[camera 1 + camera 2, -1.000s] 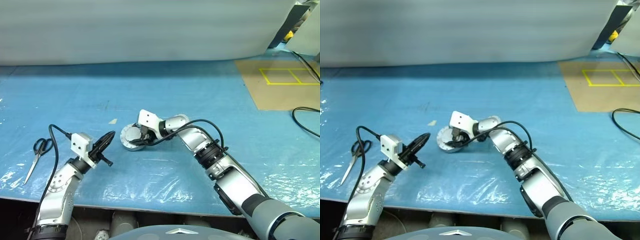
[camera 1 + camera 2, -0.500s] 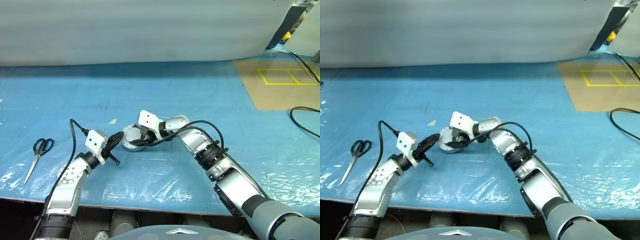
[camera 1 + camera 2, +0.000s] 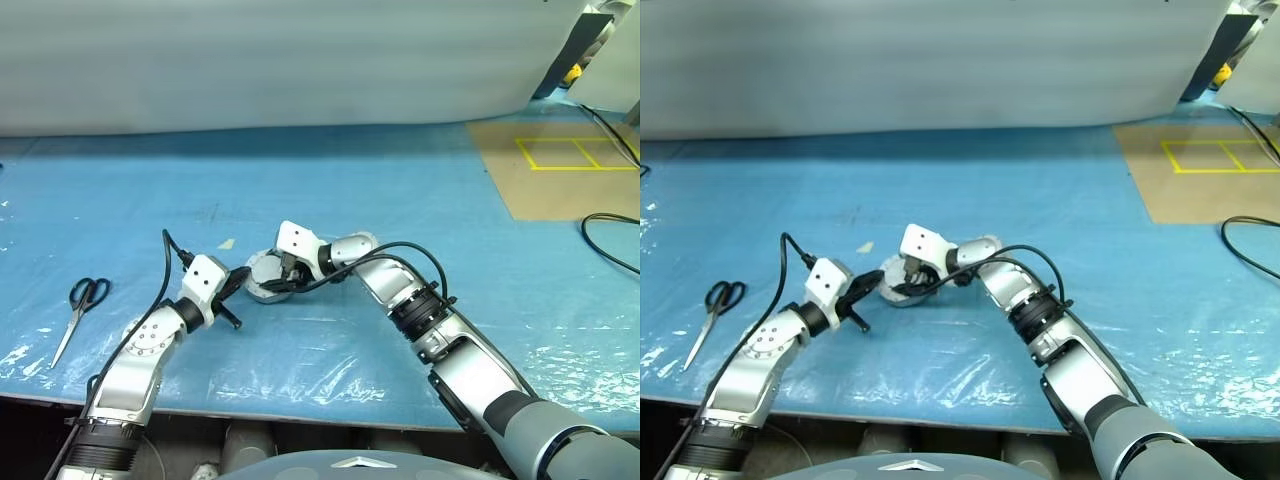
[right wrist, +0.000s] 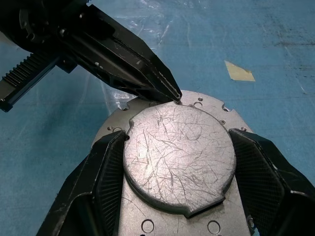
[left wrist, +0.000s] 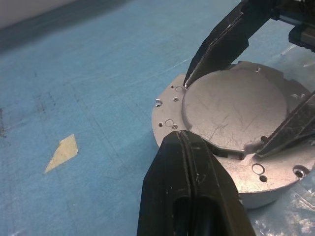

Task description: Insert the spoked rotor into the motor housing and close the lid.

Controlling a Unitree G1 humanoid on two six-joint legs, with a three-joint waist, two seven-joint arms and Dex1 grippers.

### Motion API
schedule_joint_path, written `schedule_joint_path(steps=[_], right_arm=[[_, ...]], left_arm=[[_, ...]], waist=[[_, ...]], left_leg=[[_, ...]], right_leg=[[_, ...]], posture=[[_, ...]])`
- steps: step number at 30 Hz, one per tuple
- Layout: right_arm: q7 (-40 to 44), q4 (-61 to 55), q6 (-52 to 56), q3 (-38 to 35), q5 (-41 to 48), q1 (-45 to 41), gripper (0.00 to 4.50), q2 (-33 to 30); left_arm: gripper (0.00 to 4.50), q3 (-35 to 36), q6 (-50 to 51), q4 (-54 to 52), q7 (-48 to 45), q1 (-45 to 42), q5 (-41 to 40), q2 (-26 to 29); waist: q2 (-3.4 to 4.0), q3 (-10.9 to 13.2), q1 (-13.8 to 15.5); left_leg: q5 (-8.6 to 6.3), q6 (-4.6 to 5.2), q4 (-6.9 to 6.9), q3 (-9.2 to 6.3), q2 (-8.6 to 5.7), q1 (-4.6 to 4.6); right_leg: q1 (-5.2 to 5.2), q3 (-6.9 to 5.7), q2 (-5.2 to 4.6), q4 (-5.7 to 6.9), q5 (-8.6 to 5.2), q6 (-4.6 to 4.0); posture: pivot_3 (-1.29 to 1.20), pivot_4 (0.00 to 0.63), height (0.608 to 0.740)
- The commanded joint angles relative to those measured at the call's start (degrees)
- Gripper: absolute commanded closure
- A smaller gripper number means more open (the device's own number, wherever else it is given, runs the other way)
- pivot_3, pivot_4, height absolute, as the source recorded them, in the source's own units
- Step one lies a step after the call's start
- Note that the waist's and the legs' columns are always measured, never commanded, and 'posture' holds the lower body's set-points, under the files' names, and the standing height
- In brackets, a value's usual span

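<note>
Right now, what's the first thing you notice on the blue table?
Two robot arms meet at a round silver motor housing mid-table. The right gripper has its fingers around the raised plate on top, and the shut left gripper touches its edge. Scissors lie far left.

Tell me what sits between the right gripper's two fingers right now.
The lid, seated on the motor housing. In the right wrist view, the right gripper brackets it, and the shut left gripper touches its rim.

- No readable text, label, brand or number on anything in these views.
- Yellow line markings (image 3: 570, 152) on the brown board, upper right, carry no lettering.
</note>
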Motion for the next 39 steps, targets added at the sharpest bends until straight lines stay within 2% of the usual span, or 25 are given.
schedule_joint_path(steps=[1, 5, 9, 11, 13, 16, 23, 25, 28, 36, 39], right_arm=[[-0.5, 6.9, 4.7, 4.1, -4.5, 5.1, 1.55, -2.0], [-0.5, 6.6, 4.6, 4.2, -4.4, 5.6, 1.55, -2.1], [-0.6, 6.2, 4.8, 4.1, -4.3, 5.8, 1.55, -1.9], [-0.7, 5.9, 5.0, 4.1, -4.2, 5.9, 1.55, -1.9], [-0.8, 5.5, 5.2, 4.0, -4.2, 6.0, 1.55, -1.8], [-1.1, 5.6, 5.2, 3.8, -4.1, 6.0, 1.55, -1.9], [-1.4, 5.2, 5.2, 2.8, -3.1, 6.3, 1.55, -1.6], [-1.3, 4.6, 5.3, 2.2, -2.5, 6.5, 0.80, -1.5], [-0.3, 3.0, 4.6, 1.8, -1.7, 7.0, 0.02, -1.9], [5.6, 0.0, -3.7, -0.4, 1.6, 7.4, 0.02, -4.0], [5.4, 0.3, -6.3, -3.2, 3.3, 6.6, 0.02, -3.9]], left_arm=[[4.50, 2.7, -2.1, -1.6, -0.3, -1.1, -4.9, -2.2], [4.50, 2.4, -1.9, -2.3, -1.7, -1.8, -6.6, -2.7], [4.50, -0.9, -0.2, -0.2, -2.5, -2.6, -3.9, -1.7], [4.50, -5.6, 3.3, 2.6, -2.4, -3.0, 2.7, 1.6], [4.50, -7.7, 4.9, 3.8, -2.8, -2.9, 4.6, 3.1], [4.50, -6.8, 7.2, 2.4, -2.2, -3.4, 2.2, 2.5], [4.50, -6.3, 7.5, 2.1, -2.3, -3.5, 2.0, 2.7], [4.50, -6.2, 7.4, 1.8, -2.4, -3.3, 1.8, 2.7], [4.50, -6.2, 7.3, 1.8, -2.5, -3.1, 1.6, 2.5], [4.50, -6.2, 7.0, 2.1, -3.0, -3.3, 1.0, 2.3], [4.50, -6.1, 6.9, 1.8, -3.3, -3.3, 0.5, 2.3]], waist=[[-0.14, 0.1, 0.0], [-0.17, 0.1, -0.1], [-0.17, 0.1, -0.2], [-0.19, 0.1, -0.1], [-0.10, 0.0, -0.1], [0.10, -0.1, -0.2], [0.11, -0.1, -0.1], [0.10, -0.1, -0.1], [0.08, -0.1, -0.2], [-0.08, 0.0, 0.0], [-0.21, 0.1, -0.2]], left_leg=[[0.00, 0.00, 0.00, 0.00, 0.01, -0.04], [0.00, 0.00, 0.00, 0.00, 0.02, -0.09], [0.00, 0.00, 0.00, 0.00, 0.02, -0.10], [0.00, 0.00, 0.00, 0.00, 0.03, -0.10], [0.00, 0.00, -0.01, -0.02, 0.05, -0.06], [0.00, 0.00, -0.01, 0.00, -0.06, 0.03], [0.00, 0.00, -0.02, -0.01, -0.02, 0.02], [0.00, 0.01, -0.02, -0.01, -0.02, 0.01], [-0.01, 0.01, -0.04, -0.01, -0.01, -0.03], [-0.01, 0.01, -0.07, 0.00, -0.01, -0.28], [0.00, -0.02, -0.17, 0.00, -0.06, -0.31]], right_leg=[[-0.05, 0.00, 0.02, 0.00, 0.00, 0.00], [-0.11, -0.01, 0.09, 0.00, 0.13, -0.23], [-0.13, -0.01, 0.09, -0.01, 0.12, -0.21], [-0.13, -0.01, 0.09, 0.00, 0.06, -0.10], [-0.06, -0.04, 0.10, 0.00, -0.05, 0.08], [-0.02, 0.10, -0.03, -0.02, -0.10, 0.16], [-0.02, 0.05, 0.00, -0.02, -0.10, 0.16], [-0.03, 0.05, 0.00, -0.02, -0.11, 0.17], [-0.09, 0.06, 0.02, -0.03, -0.11, 0.17], [-0.26, 0.04, 0.02, -0.15, -0.09, 0.14], [-0.25, -0.02, 0.11, -0.28, 0.12, -0.22]], posture=[[0.00, 0.150, 0.740], [0.00, 0.150, 0.740], [0.00, 0.150, 0.740], [0.00, 0.150, 0.740], [0.00, 0.150, 0.740], [0.00, 0.150, 0.740], [0.00, 0.150, 0.740], [0.00, 0.150, 0.740], [0.00, 0.150, 0.740], [0.00, 0.150, 0.740], [0.00, 0.150, 0.740]])
